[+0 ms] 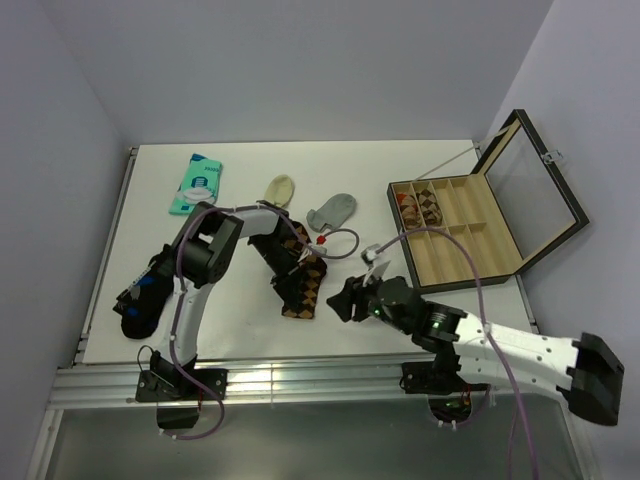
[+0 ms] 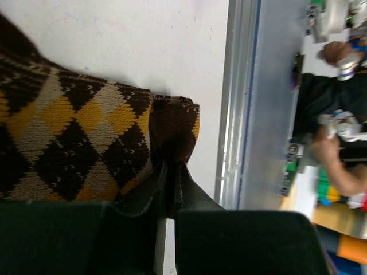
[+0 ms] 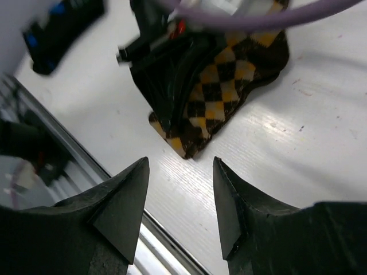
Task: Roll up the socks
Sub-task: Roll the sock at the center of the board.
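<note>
Left gripper (image 2: 170,192): its two fingers are pressed together on the plain brown end of the argyle sock (image 1: 305,288). The cloth is pinched tight between them.
Argyle sock: it is long and dark brown, with orange and tan diamonds. It lies flat on the white worktop (image 1: 400,165), just below the middle of the top view. The left arm reaches over its upper part.
Pinched end: in the left wrist view it is the end of the sock closest to the metal rail at the worktop's edge.
Right gripper (image 3: 178,195): its fingers are wide apart and hold nothing. In the top view it hangs over bare worktop, just to the right of the lower end of the argyle sock. In the right wrist view the sock lies higher in the frame than the fingers and does not touch them.
Cream sock (image 1: 281,188): short and plain, lying flat in the upper middle of the top view.
Grey sock (image 1: 332,210): short and plain, near the right side of the cream sock but not touching it.
Teal packet (image 1: 196,184): flat, at the upper left of the worktop.
Wooden box (image 1: 470,265): on the right side, with its lid open. Two of its upper left compartments hold patterned rolls (image 1: 420,207).
Black thing (image 1: 140,300): at the lower left of the worktop, with blue bits on it. I cannot tell what it is.
</note>
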`<state>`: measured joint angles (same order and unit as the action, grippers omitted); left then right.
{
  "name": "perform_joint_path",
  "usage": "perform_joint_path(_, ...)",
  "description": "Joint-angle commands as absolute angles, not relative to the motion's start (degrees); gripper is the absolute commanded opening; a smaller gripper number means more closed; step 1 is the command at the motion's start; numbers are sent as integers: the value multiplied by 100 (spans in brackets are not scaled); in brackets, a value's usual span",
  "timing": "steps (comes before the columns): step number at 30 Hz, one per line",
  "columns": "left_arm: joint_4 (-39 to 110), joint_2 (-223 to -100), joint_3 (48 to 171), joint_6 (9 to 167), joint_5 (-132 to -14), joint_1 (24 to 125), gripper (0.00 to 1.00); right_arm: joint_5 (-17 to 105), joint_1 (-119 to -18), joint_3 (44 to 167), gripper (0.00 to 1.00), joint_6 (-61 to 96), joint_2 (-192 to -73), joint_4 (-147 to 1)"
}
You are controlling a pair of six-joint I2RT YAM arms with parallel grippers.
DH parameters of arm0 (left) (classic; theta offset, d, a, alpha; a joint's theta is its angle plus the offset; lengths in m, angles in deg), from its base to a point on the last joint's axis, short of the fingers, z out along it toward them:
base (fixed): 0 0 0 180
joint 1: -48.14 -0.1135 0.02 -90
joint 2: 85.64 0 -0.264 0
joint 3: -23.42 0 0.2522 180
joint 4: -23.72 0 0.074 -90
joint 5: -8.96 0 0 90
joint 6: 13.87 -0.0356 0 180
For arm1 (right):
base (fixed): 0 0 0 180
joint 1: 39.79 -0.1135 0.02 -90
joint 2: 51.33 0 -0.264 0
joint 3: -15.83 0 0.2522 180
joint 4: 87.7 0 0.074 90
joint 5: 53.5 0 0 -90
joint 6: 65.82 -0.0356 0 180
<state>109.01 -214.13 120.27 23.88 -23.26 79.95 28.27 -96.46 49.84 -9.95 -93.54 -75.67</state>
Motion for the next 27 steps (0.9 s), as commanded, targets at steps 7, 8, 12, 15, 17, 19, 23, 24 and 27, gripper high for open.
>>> perform_joint_path(7,11316,-21941,12691,3190,-2355,7855,0,2199,-10448,5183,52,396,-11055,-9247)
perform_joint_path(8,11263,-21959,12700,3288,-2399,7855,0,2261,-10448,5209,51,510,-11170,-9344)
perform_joint_path(12,11227,-22143,12814,3578,-2566,7855,0,2560,-10448,5367,50,748,-11880,-9722)
perform_joint_path(15,11017,-22179,12823,3895,-2759,7846,0,2674,-10457,5648,49,950,-12338,-9731)
perform_joint_path(17,10964,-22170,12823,4009,-2812,7846,0,2701,-10448,5763,49,1046,-12690,-9801)
perform_joint_path(19,10867,-22152,12806,4097,-2882,7855,0,2771,-10457,5824,49,1099,-12857,-9968)
perform_joint_path(23,10832,-22161,12823,4176,-2944,7855,0,2841,-10457,6035,48,1205,-13419,-10004)
perform_joint_path(24,10815,-22161,12823,4220,-2962,7855,0,2894,-10457,6079,48,1214,-13499,-9995)
perform_joint_path(27,10797,-22161,12832,4247,-2997,7855,0,2947,-10457,6097,47,1197,-13640,-10030)
